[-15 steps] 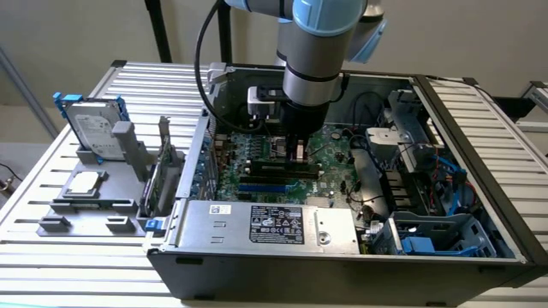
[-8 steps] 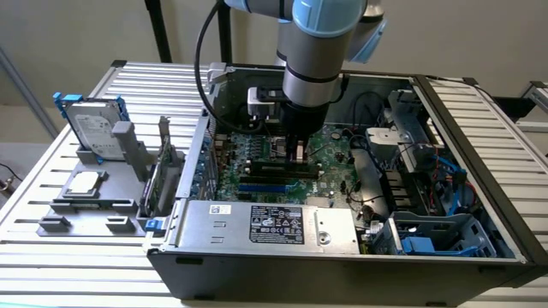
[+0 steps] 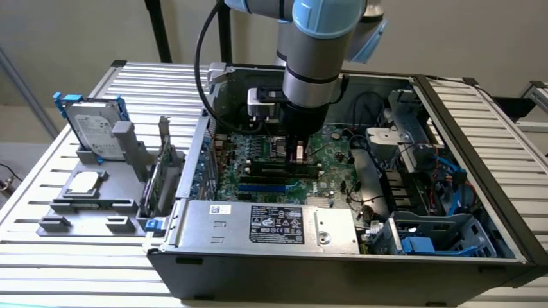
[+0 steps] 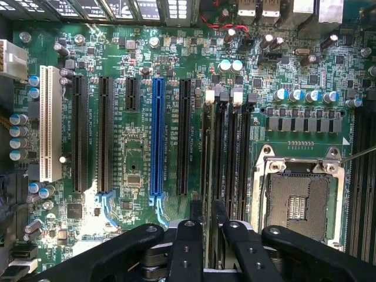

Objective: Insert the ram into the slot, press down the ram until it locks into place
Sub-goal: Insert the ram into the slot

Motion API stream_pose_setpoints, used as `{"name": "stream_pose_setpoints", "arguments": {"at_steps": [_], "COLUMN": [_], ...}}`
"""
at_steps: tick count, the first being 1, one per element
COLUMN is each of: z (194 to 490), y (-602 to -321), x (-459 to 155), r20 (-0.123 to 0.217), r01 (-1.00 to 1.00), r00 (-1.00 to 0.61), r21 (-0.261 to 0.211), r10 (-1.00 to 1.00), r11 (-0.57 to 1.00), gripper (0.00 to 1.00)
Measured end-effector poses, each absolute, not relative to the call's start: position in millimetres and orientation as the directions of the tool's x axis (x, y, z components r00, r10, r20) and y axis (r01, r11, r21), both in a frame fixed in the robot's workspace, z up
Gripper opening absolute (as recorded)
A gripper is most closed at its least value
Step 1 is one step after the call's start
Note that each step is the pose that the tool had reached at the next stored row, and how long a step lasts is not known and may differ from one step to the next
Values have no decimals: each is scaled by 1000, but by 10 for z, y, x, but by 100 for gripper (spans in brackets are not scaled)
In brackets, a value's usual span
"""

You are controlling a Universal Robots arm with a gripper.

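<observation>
My gripper point(image 4: 208, 216) reaches down into the open computer case, just over the black memory slots point(image 4: 227, 158) with pale end clips beside the CPU socket point(image 4: 296, 205). Its two black fingers point(image 4: 188, 247) stand close together with a thin strip between them. That strip looks like the ram point(image 4: 210, 188) seen edge-on, lined up along the outermost slot; I cannot tell how deep it sits. In the exterior view the gripper point(image 3: 298, 156) hangs right above the slots point(image 3: 276, 171) on the green motherboard point(image 3: 330, 176).
A blue slot point(image 4: 157, 135) and several black expansion slots point(image 4: 106, 135) run parallel nearby. The power supply box point(image 3: 265, 221) closes the case's front; drive cages and cables point(image 3: 419, 186) fill the exterior view's right. A fixture with a hard drive point(image 3: 90, 131) stands at the left.
</observation>
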State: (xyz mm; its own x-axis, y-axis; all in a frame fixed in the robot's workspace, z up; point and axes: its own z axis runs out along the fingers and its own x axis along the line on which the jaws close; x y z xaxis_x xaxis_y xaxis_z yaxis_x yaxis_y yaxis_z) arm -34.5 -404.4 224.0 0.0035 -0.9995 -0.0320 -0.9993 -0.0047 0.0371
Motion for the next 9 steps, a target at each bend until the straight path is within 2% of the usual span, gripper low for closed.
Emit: {"name": "stream_pose_setpoints", "arguments": {"at_steps": [9], "z": [2474], "y": [-4048], "x": [-349], "r20": [-37], "r01": [-999], "r00": [3], "r21": [44], "r10": [-999], "r11": [-5], "gripper": [21]}}
